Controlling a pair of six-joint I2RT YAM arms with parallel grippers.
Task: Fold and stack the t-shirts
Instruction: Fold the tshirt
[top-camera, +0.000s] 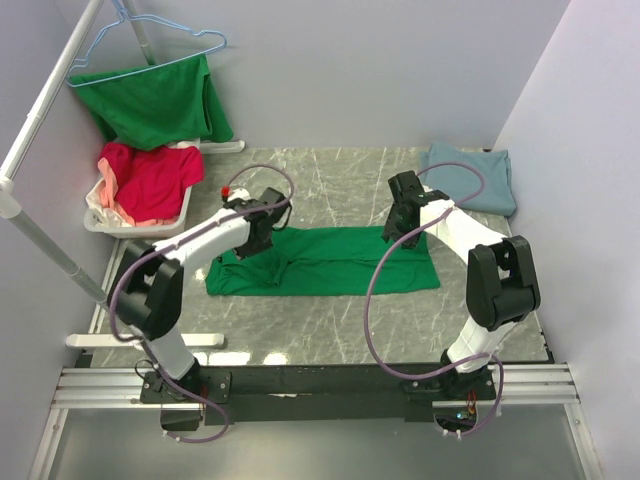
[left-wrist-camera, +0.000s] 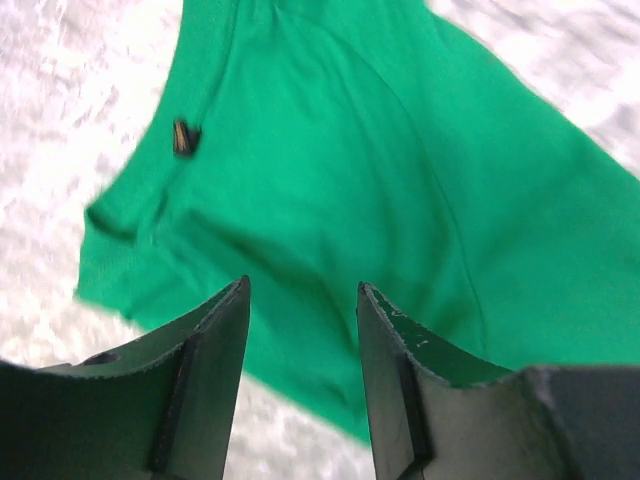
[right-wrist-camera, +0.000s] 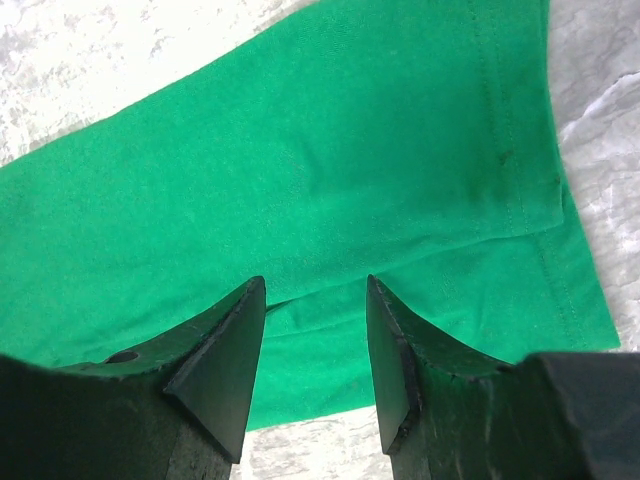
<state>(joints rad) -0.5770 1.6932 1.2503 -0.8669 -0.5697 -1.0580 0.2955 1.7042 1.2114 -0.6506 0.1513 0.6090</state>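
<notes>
Grey marbled bench (top-camera: 330, 330) carried the green t-shirt (top-camera: 330, 268), folded into a long band whose axis ran left to right across the middle. The left claw (left-wrist-camera: 300, 295) hung over its left end, jaws parted, gripping nothing. The right claw (right-wrist-camera: 315, 290) hung likewise over the right end. A folded blue-grey t-shirt (top-camera: 470, 175) lay at the far right corner.

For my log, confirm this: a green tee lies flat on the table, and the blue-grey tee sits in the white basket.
Not so: the top view shows the blue-grey tee on the table, far right corner, outside the white basket.
</notes>
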